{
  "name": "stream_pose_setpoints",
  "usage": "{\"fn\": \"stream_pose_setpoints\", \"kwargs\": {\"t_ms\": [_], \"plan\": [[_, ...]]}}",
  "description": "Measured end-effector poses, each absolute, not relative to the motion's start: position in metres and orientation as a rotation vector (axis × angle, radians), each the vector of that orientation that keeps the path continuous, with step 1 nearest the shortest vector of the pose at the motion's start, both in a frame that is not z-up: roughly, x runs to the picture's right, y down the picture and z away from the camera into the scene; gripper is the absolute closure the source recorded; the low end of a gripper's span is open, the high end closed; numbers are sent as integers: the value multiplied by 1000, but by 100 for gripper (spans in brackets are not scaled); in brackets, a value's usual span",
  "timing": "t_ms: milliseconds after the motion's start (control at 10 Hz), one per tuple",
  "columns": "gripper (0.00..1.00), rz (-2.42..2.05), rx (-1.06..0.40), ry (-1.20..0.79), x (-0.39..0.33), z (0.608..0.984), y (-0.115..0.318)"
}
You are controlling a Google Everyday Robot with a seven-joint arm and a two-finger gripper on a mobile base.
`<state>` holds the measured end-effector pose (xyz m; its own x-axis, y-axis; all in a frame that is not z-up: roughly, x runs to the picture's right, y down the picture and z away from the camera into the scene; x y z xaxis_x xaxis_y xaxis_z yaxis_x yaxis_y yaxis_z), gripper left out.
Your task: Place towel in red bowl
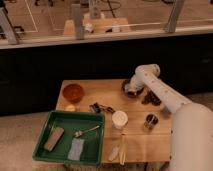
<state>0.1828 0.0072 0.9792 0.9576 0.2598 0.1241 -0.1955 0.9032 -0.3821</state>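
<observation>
We see our gripper (133,88) at the dark bowl (124,91) on the desk's (107,93) far side; the red bowl (73,92) sits well apart, beyond the green tray (60,118).

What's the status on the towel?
Gripper down at the dark bowl, table's back right. Pale towel seemingly in that bowl. Red bowl back left, looks empty. White cup sits nearer, off the direct line.

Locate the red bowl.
Camera view: red bowl at the far-left corner of the table, beyond the green tray; the gripper is at the dark bowl, far right.
</observation>
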Motion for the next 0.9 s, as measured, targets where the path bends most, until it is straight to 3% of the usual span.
{"fn": "stream_pose_setpoints", "kwargs": {"t_ms": [100, 200, 500, 900], "plan": [[98, 236, -374, -173, 181, 979, 7], [100, 238, -374, -175, 181, 978, 6], [100, 252, -363, -191, 181, 970, 1], [100, 278, -308, -246, 180, 924, -36]]}}
